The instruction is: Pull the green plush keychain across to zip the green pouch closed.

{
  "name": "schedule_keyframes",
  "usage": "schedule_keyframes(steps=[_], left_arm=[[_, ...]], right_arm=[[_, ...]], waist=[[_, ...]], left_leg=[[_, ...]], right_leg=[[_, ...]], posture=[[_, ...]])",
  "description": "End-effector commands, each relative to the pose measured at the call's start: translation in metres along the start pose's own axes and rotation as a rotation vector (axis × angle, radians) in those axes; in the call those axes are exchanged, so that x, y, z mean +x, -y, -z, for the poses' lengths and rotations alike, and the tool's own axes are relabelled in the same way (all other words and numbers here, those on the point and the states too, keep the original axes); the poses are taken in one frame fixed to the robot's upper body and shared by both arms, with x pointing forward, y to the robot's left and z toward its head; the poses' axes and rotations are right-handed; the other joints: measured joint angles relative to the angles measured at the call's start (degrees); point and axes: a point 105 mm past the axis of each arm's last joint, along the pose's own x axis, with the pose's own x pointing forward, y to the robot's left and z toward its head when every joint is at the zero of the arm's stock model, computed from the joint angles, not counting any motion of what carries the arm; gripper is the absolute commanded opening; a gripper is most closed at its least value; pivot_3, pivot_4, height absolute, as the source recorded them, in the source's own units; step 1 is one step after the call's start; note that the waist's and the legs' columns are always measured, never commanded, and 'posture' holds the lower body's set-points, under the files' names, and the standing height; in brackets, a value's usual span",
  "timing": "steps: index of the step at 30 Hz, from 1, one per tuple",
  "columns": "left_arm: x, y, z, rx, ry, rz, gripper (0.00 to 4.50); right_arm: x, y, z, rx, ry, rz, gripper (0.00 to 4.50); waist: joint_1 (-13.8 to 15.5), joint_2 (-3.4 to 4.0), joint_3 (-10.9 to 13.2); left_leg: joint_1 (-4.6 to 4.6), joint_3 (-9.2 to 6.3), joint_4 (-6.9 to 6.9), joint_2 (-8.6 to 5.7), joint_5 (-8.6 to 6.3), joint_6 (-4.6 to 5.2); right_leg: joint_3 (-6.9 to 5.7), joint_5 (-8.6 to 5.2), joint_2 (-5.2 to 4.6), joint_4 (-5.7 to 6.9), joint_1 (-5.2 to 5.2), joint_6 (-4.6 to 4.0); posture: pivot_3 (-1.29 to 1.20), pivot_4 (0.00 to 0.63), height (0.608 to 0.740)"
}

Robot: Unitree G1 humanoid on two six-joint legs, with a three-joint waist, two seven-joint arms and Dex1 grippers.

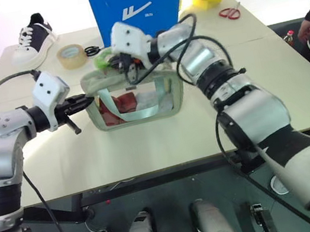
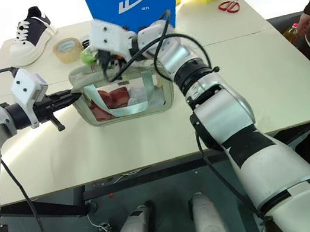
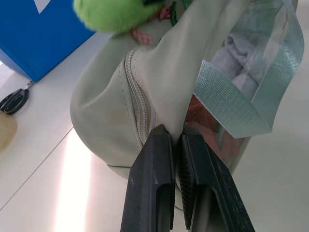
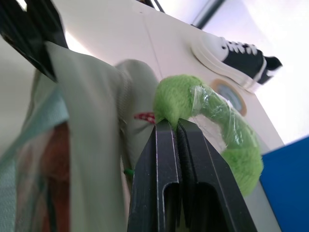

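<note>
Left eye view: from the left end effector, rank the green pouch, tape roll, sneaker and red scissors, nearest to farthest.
1. Green pouch: pinched at its end by the left end effector.
2. Tape roll: just beyond, toward the table's back.
3. Sneaker: back left corner, slightly farther than the tape.
4. Red scissors: far right side.

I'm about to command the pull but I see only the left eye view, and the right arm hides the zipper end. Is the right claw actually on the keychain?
Observer: Yes. The right claw is shut on the green plush keychain.
Operator: And the left claw?
Observer: The left claw is shut, pinching the fabric edge of the green pouch beside the zipper.
Operator: Is the keychain bare plush?
Observer: Partly; clear plastic wraps its middle.
</note>
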Motion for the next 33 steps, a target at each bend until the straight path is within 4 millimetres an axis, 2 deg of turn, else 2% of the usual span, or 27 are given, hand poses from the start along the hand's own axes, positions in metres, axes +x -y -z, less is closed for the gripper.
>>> schedule_keyframes(steps=[1,3,7,9,14,17,19,21,23,25,28,30,33], left_arm=[[-0.004,-0.004,-0.014,0.05,0.034,-0.013,0.0],[-0.005,-0.002,-0.012,0.048,0.029,-0.006,0.0],[-0.009,0.001,-0.009,0.04,0.019,0.0,0.0],[-0.01,0.001,-0.007,0.036,0.016,-0.001,0.0],[-0.007,0.003,-0.005,0.028,0.015,0.004,0.0],[-0.005,0.002,-0.007,0.03,0.017,0.009,0.0],[-0.004,0.002,-0.009,0.032,0.019,0.014,0.0],[-0.002,0.001,-0.01,0.037,0.02,0.019,0.0],[-0.001,0.002,-0.01,0.04,0.02,0.026,0.0],[-0.001,0.002,-0.011,0.044,0.018,0.028,0.0],[-0.002,0.001,-0.012,0.048,0.017,0.029,0.0],[-0.004,0.0,-0.012,0.052,0.014,0.027,0.0],[-0.004,0.0,-0.011,0.053,0.01,0.018,0.0]], right_arm=[[-0.043,0.047,-0.023,-0.041,0.054,0.155,0.06],[-0.067,0.058,-0.008,-0.032,0.007,0.212,0.06],[-0.115,0.069,0.025,-0.013,-0.113,0.32,0.06],[-0.134,0.07,0.042,0.012,-0.17,0.38,0.06],[-0.175,0.062,0.102,0.115,-0.337,0.573,0.06],[-0.178,0.044,0.131,0.205,-0.383,0.626,0.06],[-0.173,0.024,0.152,0.297,-0.402,0.633,0.06],[-0.161,0.001,0.172,0.404,-0.407,0.62,0.06],[-0.146,-0.017,0.18,0.468,-0.392,0.601,0.06],[-0.132,-0.027,0.179,0.476,-0.372,0.577,0.06],[-0.12,-0.027,0.161,0.462,-0.309,0.547,0.06],[-0.124,-0.021,0.148,0.405,-0.291,0.508,0.06],[-0.136,-0.021,0.142,0.321,-0.323,0.432,0.06]], waist=[[-0.03,0.0,0.0],[-0.14,0.0,0.0],[-0.17,0.0,0.0],[-0.16,0.01,0.0],[-0.21,0.03,0.02],[-0.14,0.02,0.01],[-0.23,0.01,0.0],[-0.27,0.01,0.0],[-0.31,0.01,0.0],[-0.24,0.02,0.01],[-0.19,0.03,0.01],[-0.07,0.02,0.01],[0.12,0.01,0.0]], left_leg=[[0.0,0.0,0.0,0.0,0.0,0.0],[0.0,0.0,-0.01,0.0,0.0,0.0],[0.0,0.02,-0.01,0.01,0.0,0.0],[0.0,0.04,0.0,0.01,0.0,0.01],[0.0,0.11,0.0,0.02,0.0,0.01],[0.0,0.13,0.03,0.02,0.0,0.01],[0.0,0.14,0.02,0.02,0.0,0.01],[0.02,0.16,0.03,0.04,0.0,0.02],[0.04,0.16,0.03,0.05,0.0,0.02],[0.04,0.17,0.03,0.05,0.0,0.02],[0.03,0.17,0.05,0.03,0.01,0.02],[0.04,0.17,0.05,0.03,0.01,0.02],[0.03,0.16,0.07,0.03,0.01,0.02]], right_leg=[[0.0,0.0,0.0,0.0,0.0,0.0],[0.0,0.0,-0.01,0.0,0.0,0.0],[0.02,0.0,-0.01,-0.01,0.0,0.0],[0.03,0.0,-0.01,0.0,0.0,0.0],[0.1,0.0,-0.02,0.01,-0.02,0.0],[0.11,0.0,-0.03,0.01,-0.01,0.0],[0.12,0.0,-0.03,0.0,0.0,0.0],[0.12,0.0,-0.02,0.01,0.02,0.0],[0.12,0.0,-0.01,0.01,0.03,0.0],[0.13,0.0,-0.01,0.01,0.03,0.0],[0.14,0.0,-0.02,0.01,0.03,0.0],[0.14,0.0,-0.02,0.01,0.04,0.01],[0.12,0.0,-0.02,-0.01,0.08,0.01]], posture=[[0.0,0.15,0.74],[0.0,0.15,0.74],[0.0,0.15,0.74],[0.0,0.15,0.74],[0.0,0.15,0.74],[0.0,0.15,0.74],[0.0,0.15,0.74],[0.0,0.15,0.74],[0.0,0.15,0.74],[0.0,0.15,0.74],[0.0,0.15,0.74],[0.0,0.15,0.74],[0.0,0.15,0.74]])
